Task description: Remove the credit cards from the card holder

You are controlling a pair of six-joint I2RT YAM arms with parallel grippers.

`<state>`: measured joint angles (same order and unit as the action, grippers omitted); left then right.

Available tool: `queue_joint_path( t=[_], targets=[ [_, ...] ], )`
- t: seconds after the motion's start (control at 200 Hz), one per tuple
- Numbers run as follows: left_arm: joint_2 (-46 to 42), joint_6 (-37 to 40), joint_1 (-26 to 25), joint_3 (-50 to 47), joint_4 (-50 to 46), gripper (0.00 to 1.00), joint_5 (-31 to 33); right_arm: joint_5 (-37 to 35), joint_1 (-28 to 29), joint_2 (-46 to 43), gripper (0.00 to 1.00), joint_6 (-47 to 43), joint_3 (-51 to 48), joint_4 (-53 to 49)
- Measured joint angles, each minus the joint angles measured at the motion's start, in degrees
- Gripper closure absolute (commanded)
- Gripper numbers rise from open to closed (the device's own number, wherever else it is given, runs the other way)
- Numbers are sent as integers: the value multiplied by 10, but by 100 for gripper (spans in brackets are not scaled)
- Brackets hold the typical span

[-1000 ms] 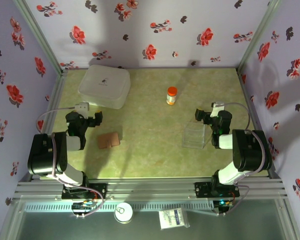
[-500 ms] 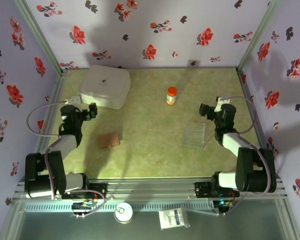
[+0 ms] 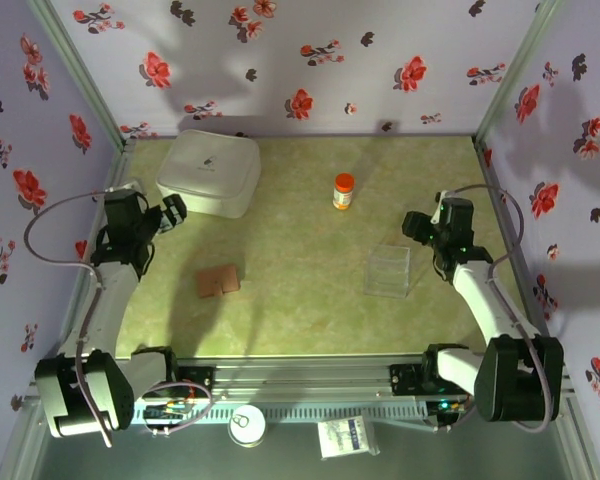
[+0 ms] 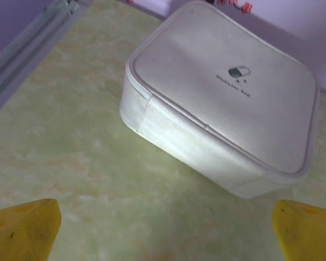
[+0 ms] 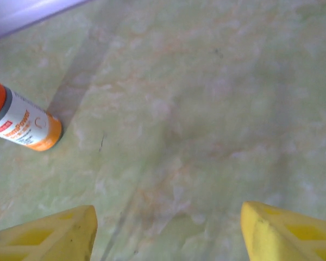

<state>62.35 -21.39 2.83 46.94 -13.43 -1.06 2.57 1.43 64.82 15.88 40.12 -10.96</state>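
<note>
— While the left gripper point(image 3: 165, 215) hangs by the table's point(image 3: 300, 320) left edge, where is the wallet?

— The wallet point(image 3: 218, 281) lies flat on the table, brown side up, nearer the front than that gripper and well apart from it. Nothing touches it (whether it is folded or spread out, I cannot tell from above).

— And that gripper's jaws?

— Spread wide, nothing between them. In the left wrist view its yellow fingers point(image 4: 22, 231) sit at the two bottom corners, and the white box point(image 4: 223, 103) rests on the table ahead, a small pill mark on its lid.

— The right side?

— The right gripper point(image 3: 417, 224) is over the table just behind the clear tray point(image 3: 388, 271), apart from it. Its yellow fingers point(image 5: 49, 236) stand apart too, with bare table between them: closing, holding nothing.

— Anything near it?

— An orange-capped bottle point(image 5: 22, 122) shows at the left of the right wrist view. From above, it stands toward the back, between the box and the right gripper.
</note>
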Motion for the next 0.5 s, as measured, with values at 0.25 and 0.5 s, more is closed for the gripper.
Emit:
queue_joint_path(
  t=[0.25,0.5],
  targets=[
    [24,4,-1,122,-170,0,-33,0,23,0,48,20,34,-144],
    [60,47,0,134,-220,0,-35,9,29,2,56,34,34,-213]
  ],
)
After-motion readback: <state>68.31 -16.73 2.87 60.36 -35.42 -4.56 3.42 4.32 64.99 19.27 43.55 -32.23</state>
